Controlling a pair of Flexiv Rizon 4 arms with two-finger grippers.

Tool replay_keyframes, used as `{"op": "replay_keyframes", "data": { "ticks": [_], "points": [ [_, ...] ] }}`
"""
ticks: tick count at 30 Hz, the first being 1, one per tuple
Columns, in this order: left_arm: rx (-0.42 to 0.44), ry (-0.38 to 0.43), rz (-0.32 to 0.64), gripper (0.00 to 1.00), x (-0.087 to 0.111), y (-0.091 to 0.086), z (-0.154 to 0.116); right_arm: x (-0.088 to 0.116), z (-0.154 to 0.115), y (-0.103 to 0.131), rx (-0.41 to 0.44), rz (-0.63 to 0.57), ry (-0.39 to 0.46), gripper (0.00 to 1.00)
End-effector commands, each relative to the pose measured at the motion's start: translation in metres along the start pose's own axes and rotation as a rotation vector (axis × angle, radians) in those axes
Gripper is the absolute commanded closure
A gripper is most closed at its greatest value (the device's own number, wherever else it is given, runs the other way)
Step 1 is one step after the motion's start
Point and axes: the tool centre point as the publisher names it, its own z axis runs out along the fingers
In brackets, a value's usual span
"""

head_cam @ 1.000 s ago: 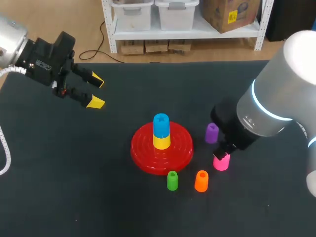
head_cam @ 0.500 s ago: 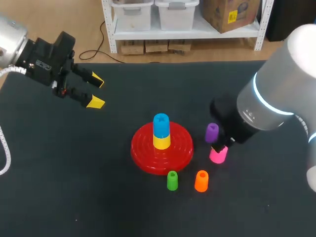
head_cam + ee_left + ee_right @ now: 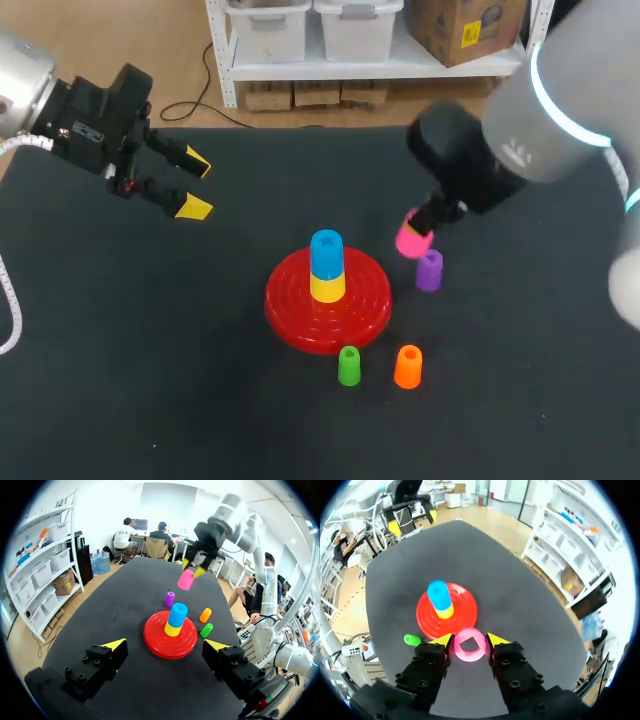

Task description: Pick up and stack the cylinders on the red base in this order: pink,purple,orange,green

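My right gripper (image 3: pixel 468 641) is shut on the pink cylinder (image 3: pixel 410 236) (image 3: pixel 468 648) and holds it in the air, right of the red base (image 3: pixel 292 320) (image 3: pixel 465 615). On the base stand a yellow cylinder (image 3: pixel 327 287) and a blue one (image 3: pixel 326 252) on top. The purple cylinder (image 3: pixel 429 270) stands on the table just below the held pink one. The green cylinder (image 3: pixel 348 366) and the orange cylinder (image 3: pixel 408 366) stand in front of the base. My left gripper (image 3: pixel 194 184) (image 3: pixel 165 648) hangs open at the far left, holding nothing.
The black table top (image 3: pixel 150 380) carries only the base and the cylinders. Its far edge runs along the back, close behind my left gripper.
My right gripper has lifted the pink cylinder off the table and carried it up and back, past the purple one. The left arm has stayed still.
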Motion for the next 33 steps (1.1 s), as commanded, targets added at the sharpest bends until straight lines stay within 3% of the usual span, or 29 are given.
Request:
{"op": "replay_keyframes", "data": {
  "ticks": [1, 14, 33],
  "points": [
    [-0.001, -0.003, 0.002, 0.00, 0.001, 0.000, 0.000, -0.033, -0.016, -0.006, -0.055, -0.024, 0.079, 1.00],
    [-0.001, -0.003, 0.002, 0.00, 0.001, 0.000, 0.000, -0.079, 0.007, 0.022, -0.093, -0.161, 0.115, 1.00],
    [-0.001, -0.003, 0.002, 0.00, 0.001, 0.000, 0.000, -0.088, 0.046, 0.045, -0.134, -0.224, 0.172, 1.00]
  ]
}}
